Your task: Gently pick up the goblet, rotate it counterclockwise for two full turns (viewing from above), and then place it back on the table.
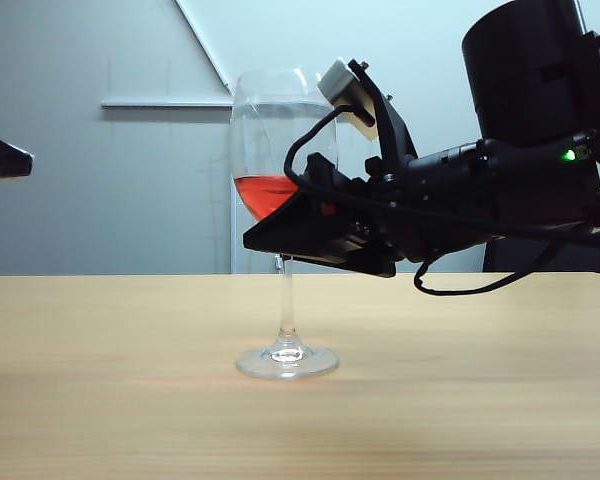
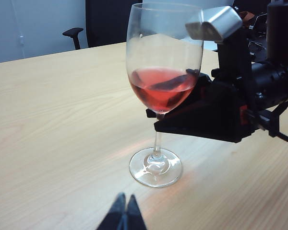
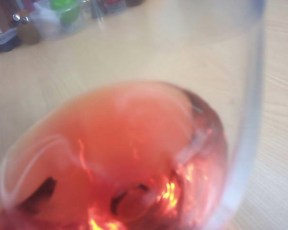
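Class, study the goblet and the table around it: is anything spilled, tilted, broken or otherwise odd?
Nothing stands out. The goblet stands upright on the table, red liquid inside, no spill visible. The right gripper sits at its bowl; the left gripper hangs back.

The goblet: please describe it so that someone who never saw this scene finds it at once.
On the wide light beige wooden table, near the middle, stands a tall clear glass goblet on a thin stem and round foot. The black right gripper reaches around its bowl. It alone holds red liquid. The left gripper, shut, waits apart.
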Action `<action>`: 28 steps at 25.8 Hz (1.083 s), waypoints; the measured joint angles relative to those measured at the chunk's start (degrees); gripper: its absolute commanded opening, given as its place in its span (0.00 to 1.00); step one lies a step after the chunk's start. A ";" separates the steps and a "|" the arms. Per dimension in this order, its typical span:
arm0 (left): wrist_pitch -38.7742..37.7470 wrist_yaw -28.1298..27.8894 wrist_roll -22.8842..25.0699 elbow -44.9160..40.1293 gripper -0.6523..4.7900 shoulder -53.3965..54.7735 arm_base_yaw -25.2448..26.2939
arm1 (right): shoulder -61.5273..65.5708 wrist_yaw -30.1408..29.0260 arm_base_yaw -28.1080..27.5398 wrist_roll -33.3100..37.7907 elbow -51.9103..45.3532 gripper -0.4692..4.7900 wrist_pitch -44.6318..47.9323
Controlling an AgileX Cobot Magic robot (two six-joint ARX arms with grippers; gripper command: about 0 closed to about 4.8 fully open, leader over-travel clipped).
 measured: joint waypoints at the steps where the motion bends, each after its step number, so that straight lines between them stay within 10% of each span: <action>1: 0.00 0.00 0.02 0.00 0.11 0.00 0.00 | 0.02 0.00 0.11 0.00 -0.02 0.57 -0.09; 28: 0.00 0.00 0.02 0.00 0.11 0.02 0.00 | 0.02 1.51 0.15 1.07 0.00 0.24 -1.09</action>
